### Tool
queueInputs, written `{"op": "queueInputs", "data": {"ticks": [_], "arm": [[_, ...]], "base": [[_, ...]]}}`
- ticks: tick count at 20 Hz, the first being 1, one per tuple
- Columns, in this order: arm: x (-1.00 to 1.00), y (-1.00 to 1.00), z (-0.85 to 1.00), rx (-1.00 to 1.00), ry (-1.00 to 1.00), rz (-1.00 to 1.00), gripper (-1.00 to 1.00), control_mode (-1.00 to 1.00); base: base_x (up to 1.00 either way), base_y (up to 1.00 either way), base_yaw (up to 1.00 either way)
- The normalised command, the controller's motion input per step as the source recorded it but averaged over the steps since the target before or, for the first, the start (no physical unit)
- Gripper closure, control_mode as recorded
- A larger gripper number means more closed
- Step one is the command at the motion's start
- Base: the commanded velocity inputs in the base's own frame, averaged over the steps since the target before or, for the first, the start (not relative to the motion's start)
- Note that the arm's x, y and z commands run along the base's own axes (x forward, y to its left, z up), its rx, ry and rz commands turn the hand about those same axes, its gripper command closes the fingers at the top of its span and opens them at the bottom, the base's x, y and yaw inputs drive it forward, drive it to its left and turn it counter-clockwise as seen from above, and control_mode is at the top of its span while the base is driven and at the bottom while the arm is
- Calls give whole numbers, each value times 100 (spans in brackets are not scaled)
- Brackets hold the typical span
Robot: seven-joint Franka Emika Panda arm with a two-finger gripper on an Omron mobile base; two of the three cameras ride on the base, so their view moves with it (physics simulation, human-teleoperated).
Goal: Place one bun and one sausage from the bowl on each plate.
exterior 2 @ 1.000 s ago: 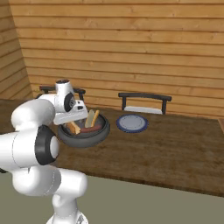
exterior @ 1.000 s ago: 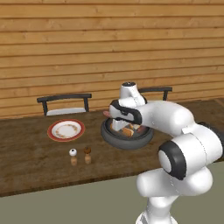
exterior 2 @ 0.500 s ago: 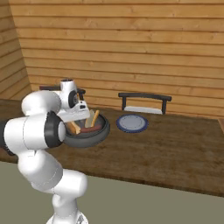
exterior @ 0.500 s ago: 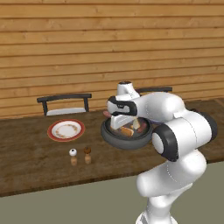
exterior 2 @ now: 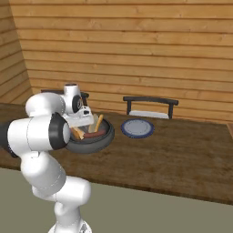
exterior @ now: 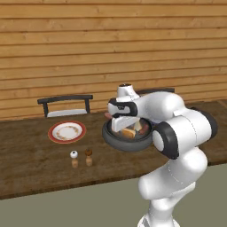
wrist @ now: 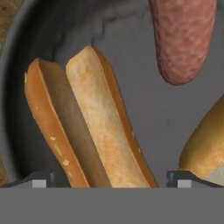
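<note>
**One open gripper low over the bowl, nothing held**

Two plates sit on the wooden table (exterior: 26, 164), both bare. The red-rimmed plate (exterior: 67, 131) lies left of the bowl (exterior: 126, 141) in the left base view, well apart from it. The blue-grey plate (exterior 2: 137, 128) lies just right of the bowl (exterior 2: 91, 141) in the right base view, near but not touching.

The gripper (exterior: 125, 125) hangs inside the bowl's rim, pointing down at the food. Jaws spread wide, about as far as they go, gripping nothing. In the hand view the two finger tips (wrist: 37, 180) show at the bottom corners, with a split bun (wrist: 83, 127) lying between them on the dark bowl floor (wrist: 148, 109). The bun is cut lengthwise, pale inside facing up, two halves side by side. Cannot tell if the tips touch it.

A reddish sausage (wrist: 183, 39) lies at upper right of the hand view, apart from the split bun. A second bun (wrist: 205, 144) is at the right edge, partly cut off, just beside the right tip.

From the right base view, a bun (exterior 2: 98, 123) leans tilted against the bowl's far wall and a sausage (exterior 2: 94, 134) lies flat in the bowl.

Salt shaker (exterior: 74, 159) and pepper shaker (exterior: 88, 157) stand upright side by side, near the table's front, below the red-rimmed plate. Two dark chairs (exterior: 65, 104) stand behind the table against the plank wall (exterior: 111, 44).
</note>
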Motion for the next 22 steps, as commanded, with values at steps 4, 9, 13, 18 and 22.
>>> {"op": "queueInputs", "data": {"ticks": [4,9,13,18,22], "arm": [[0,1,-23,0,0,0,-100,-100],[-3,2,-30,-1,0,0,100,-100],[-31,7,22,-1,-5,0,100,-100],[-19,45,81,0,-14,0,100,-100],[23,90,27,0,1,12,100,-100]], "base": [[0,0,0],[0,0,0],[0,0,0],[0,0,0],[0,0,0]]}}
